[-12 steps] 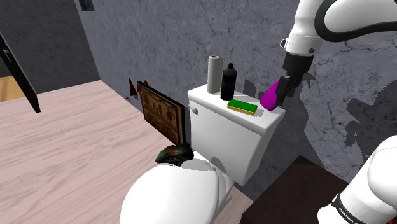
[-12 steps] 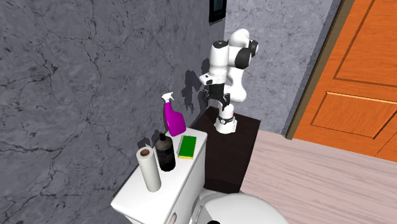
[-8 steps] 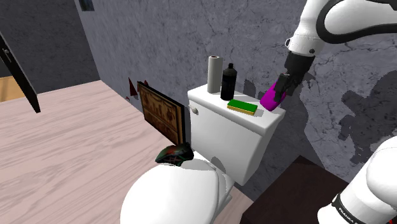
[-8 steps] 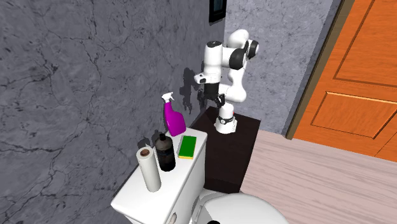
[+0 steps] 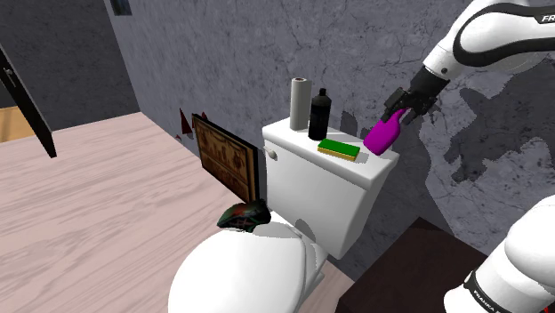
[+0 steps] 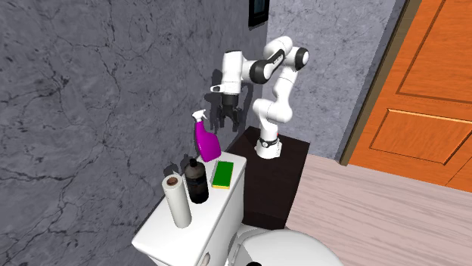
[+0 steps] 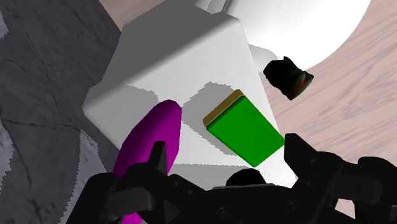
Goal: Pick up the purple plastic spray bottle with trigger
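The purple spray bottle (image 6: 206, 140) stands upright at the end of the white toilet tank's lid (image 5: 298, 142), its long axis vertical. Its white trigger head (image 6: 200, 115) is on top, and the nozzle points to the second exterior view's left, toward the grey marbled wall (image 6: 91, 98). My pincer (image 6: 230, 124) hangs just beside the bottle's top on the stand's side with its fingers apart, gripping nothing. Just beside the bottle lies a green sponge with a yellow edge (image 5: 341, 148). Farther along the lid stand a black bottle (image 5: 320, 114), whose contents I can't tell, and a paper roll (image 5: 300, 103). Lettering on my arm (image 5: 498, 36) starts "FR" and is cut off by the frame edge.
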Robot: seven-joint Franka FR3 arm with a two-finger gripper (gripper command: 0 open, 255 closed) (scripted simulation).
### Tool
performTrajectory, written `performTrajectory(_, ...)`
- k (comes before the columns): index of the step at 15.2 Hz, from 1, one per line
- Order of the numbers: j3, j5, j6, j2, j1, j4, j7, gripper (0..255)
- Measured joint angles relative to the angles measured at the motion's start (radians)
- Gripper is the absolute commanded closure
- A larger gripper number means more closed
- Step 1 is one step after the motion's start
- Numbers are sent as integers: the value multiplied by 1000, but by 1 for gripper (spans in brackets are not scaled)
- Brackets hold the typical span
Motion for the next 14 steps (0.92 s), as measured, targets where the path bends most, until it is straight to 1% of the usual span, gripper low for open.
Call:
performTrajectory(3, -69, 43, 141, -5, -37, -57, 4, 0)
performTrajectory(6, -134, 86, 254, -10, -64, -93, 2, 0)
performTrajectory(8, -150, 99, 296, -1, -64, -110, -5, 0)
performTrajectory(14, -166, 113, 386, 9, -51, -167, -37, 0)
